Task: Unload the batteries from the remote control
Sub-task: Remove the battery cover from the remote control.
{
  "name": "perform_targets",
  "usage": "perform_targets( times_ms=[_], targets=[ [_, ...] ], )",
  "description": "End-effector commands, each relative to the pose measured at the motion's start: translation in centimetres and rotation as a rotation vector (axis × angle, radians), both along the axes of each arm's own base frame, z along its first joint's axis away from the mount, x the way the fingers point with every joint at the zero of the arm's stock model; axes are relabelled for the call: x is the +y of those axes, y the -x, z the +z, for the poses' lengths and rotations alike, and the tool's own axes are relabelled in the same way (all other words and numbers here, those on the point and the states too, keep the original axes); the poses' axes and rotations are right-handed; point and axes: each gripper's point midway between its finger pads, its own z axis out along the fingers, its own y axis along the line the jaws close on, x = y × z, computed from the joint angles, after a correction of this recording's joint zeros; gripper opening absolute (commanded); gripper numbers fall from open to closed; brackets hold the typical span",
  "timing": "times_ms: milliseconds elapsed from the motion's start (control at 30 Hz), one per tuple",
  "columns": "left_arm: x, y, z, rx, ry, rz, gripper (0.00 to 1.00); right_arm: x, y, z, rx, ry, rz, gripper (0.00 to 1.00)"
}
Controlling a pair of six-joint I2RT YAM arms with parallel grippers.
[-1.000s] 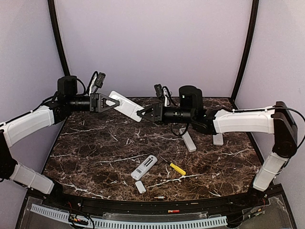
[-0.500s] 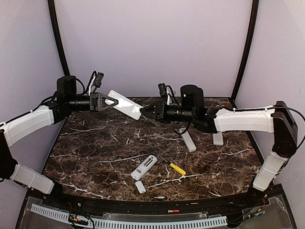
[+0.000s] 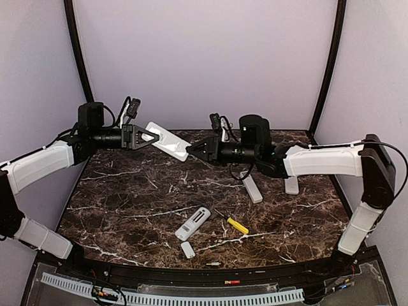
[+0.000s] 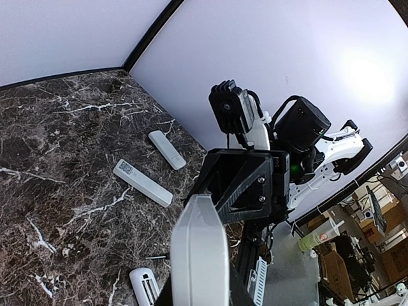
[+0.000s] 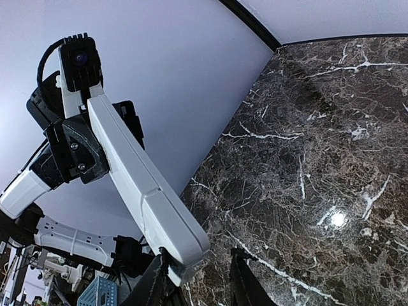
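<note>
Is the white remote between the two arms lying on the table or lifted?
Lifted: the left end effector grips one end of the remote, holding it above the marble table.

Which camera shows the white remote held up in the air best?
Right wrist: the held remote stretches lengthwise across the frame, close up. Top external shows it small and distant; left wrist shows only its near end, foreshortened.

Above the back of your table (image 3: 127,191), the held remote (image 3: 167,141) sits between your left gripper (image 3: 152,137) on its left and your right gripper (image 3: 190,152) on its right. Near the front lies a second remote (image 3: 193,223), a screwdriver (image 3: 238,225) right of it, a cover (image 3: 187,249) before it.
</note>
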Motion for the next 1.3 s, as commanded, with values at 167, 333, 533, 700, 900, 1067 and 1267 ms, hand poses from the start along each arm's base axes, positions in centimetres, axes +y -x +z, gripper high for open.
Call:
perform_targets(
  times_ms=[167, 333, 533, 700, 900, 1067, 1267],
  targets=[
    [-0.2, 0.2, 1.3, -0.038, 0.028, -0.031, 0.0, 1.2, -0.1, 1.0, -0.029, -0.041, 0.051, 0.23],
    [-0.3, 0.0, 1.1, -0.031, 0.026, -0.03, 0.0, 1.5, 0.1, 1.1, -0.031, -0.053, 0.071, 0.19],
    [0.0, -0.2, 1.0, -0.043, 0.006, -0.002, 0.0, 1.3, 0.2, 1.6, -0.037, -0.064, 0.07, 0.11],
    [0.0, -0.4, 0.9, -0.043, -0.001, 0.009, 0.0, 1.1, 0.2, 1.9, -0.034, -0.072, 0.063, 0.06],
    [0.2, -0.5, 0.9, -0.042, -0.008, 0.024, 0.0, 0.8, 0.4, 2.3, -0.039, -0.091, 0.061, 0.0],
    [0.3, -0.9, 0.3, -0.026, -0.025, 0.045, 0.0, 0.7, 0.6, 3.0, -0.054, -0.111, 0.065, 0.0],
    [0.7, -2.0, -0.7, 0.004, -0.067, 0.104, 0.0, 0.5, 1.0, 3.4, -0.078, -0.128, 0.078, 0.0]
  ],
)
